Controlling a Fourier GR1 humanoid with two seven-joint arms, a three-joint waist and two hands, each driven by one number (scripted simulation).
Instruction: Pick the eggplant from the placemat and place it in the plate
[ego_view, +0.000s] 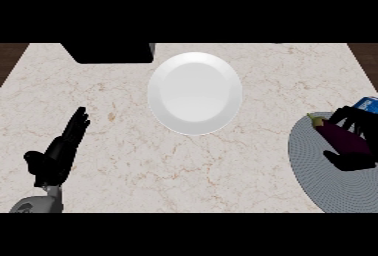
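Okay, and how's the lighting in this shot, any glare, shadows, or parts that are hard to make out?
Head view: even light on the counter, no strong cast shadows; the white plate looks bright and nearly featureless; the black right hand merges with the dark eggplant on the placemat, so their outlines are hard to separate.

Count: 1 plate (195, 93), 1 eggplant (341, 138), 1 placemat (325, 175), 2 hands, left (59, 152) and right (354, 140), 1 black box (107, 52), 1 blue item (366, 103).

Kitchen, pale marble counter (133, 160), white plate (195, 93), round grey placemat (325, 185), purple eggplant (341, 137)
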